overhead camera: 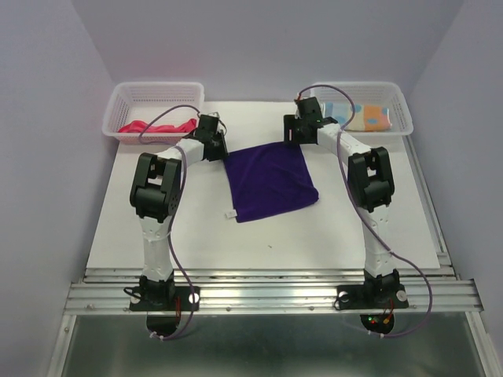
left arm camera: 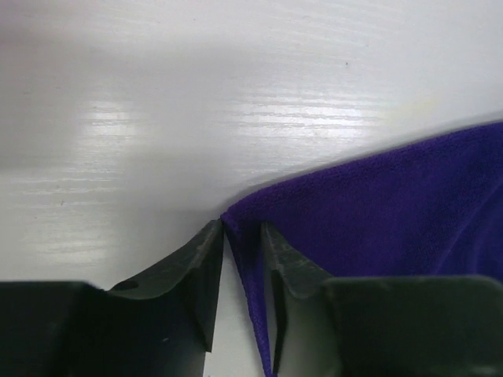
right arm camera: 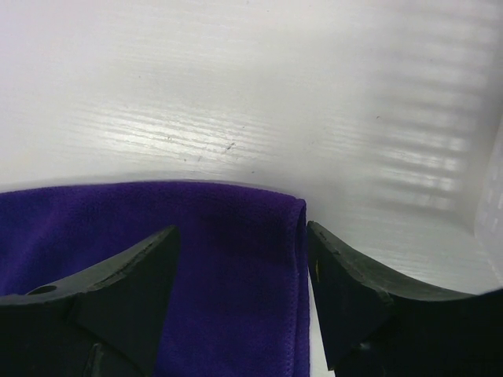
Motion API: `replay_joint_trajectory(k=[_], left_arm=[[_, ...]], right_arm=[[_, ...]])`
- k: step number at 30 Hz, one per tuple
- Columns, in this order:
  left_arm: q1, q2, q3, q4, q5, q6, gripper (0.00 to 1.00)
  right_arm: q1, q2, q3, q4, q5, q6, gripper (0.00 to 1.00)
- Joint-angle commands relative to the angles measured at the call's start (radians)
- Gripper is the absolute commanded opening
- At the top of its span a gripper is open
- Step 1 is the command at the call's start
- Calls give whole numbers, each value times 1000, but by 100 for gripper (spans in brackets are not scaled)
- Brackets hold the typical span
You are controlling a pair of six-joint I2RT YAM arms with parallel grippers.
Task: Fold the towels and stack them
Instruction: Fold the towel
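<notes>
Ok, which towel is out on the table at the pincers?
The dark purple towel, spread flat on the table. The pink-red towel sits in the left basket, the spotted towel in the right basket.

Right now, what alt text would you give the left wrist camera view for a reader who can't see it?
The left tool, its two dark fingers slightly apart, straddles the corner of a dark purple towel lying on a white table. A sliver of table shows between one finger and the cloth.
</notes>
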Motion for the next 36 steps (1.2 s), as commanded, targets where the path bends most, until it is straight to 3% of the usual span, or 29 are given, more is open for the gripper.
replay_joint_trajectory(k=[1, 5, 11, 19, 32, 36], left_arm=[[2, 6, 17, 26, 54, 0, 34], [2, 0, 6, 35, 88, -4, 0], [2, -40, -35, 58, 70, -11, 0], [3, -92, -61, 61, 60, -12, 0], [6, -115, -55, 54, 45, 0, 0], [11, -115, -52, 52, 45, 0, 0]], right_arm=[[4, -14, -14, 5, 16, 4, 70], [4, -51, -80, 28, -4, 14, 70], [6, -74, -118, 38, -13, 34, 69], [6, -101, -137, 57, -16, 39, 54], [6, -37, -10, 20, 30, 8, 55], [6, -16, 27, -6, 25, 2, 45]])
